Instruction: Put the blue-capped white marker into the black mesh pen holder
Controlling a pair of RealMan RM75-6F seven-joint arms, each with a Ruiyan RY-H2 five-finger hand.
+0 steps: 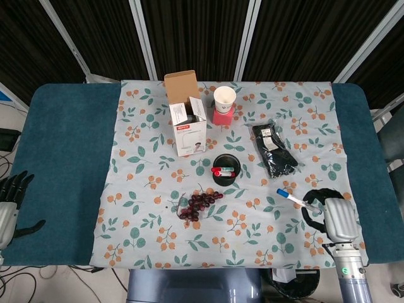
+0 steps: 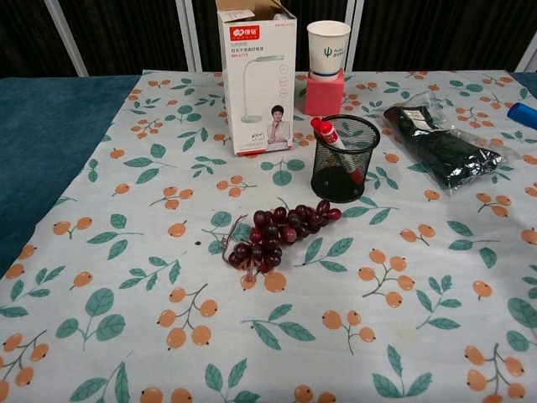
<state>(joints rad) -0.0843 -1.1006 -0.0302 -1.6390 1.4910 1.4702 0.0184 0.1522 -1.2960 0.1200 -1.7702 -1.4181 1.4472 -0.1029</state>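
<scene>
Markers are the job here: the blue-capped white marker (image 1: 291, 199) is at the lower right of the head view, its blue cap pointing up and to the left, over the flowery cloth (image 1: 151, 227). Its white end reaches the dark fingers (image 1: 314, 203) of the right hand (image 1: 332, 216), which curl around it, so that hand seems to be grasping the marker. In the chest view only the blue cap (image 2: 522, 114) peeks in at the right edge. The black mesh pen holder (image 1: 226, 169) stands upright near the middle of the cloth, well apart from the marker, and a red-capped marker (image 2: 336, 144) leans inside it. Just below and left of the holder lies a bunch of dark grapes (image 1: 197, 203). Above the holder stands a white box (image 1: 187, 123) with its top flaps open, and to its right a paper cup (image 1: 224, 98) sits on a pink block (image 1: 221, 116). A black bag (image 1: 274, 149) lies to the right of the holder. At the lower left edge of the head view, the left hand (image 1: 11, 201) rests off the cloth with its fingers spread apart and nothing in them.
</scene>
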